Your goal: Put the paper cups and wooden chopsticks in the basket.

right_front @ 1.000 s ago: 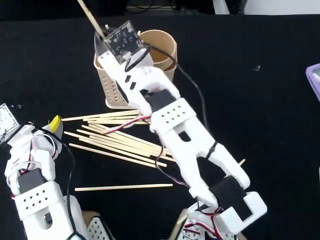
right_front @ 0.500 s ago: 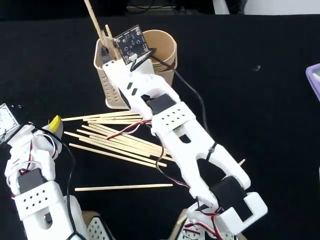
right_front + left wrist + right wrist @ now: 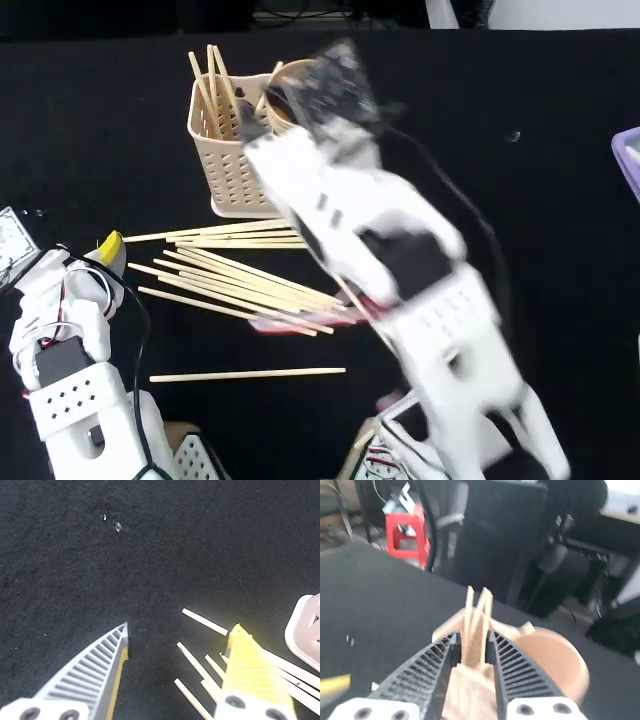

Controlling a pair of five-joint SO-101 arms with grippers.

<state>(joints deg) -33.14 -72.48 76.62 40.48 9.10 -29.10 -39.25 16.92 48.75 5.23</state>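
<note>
Chopsticks [image 3: 210, 85] upright in basket [image 3: 235, 180], cup [image 3: 560, 665] beside; loose chopsticks [image 3: 245, 285] lying left-right. Right gripper [image 3: 473, 633] narrowly parted, left gripper [image 3: 181, 625] wide.

Soft, even overhead light; matte black table [image 3: 540, 260] swallows shadows. White right arm [image 3: 400, 250] bright, smeared. Paper cup [image 3: 555, 660] hazy, unfocused. Pale surface [image 3: 560, 12] glares beyond table's far right corner.

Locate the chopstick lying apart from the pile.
High view: the lone chopstick lies on the table between left arm and right arm, nearer their bases than the chopstick pile.
</note>
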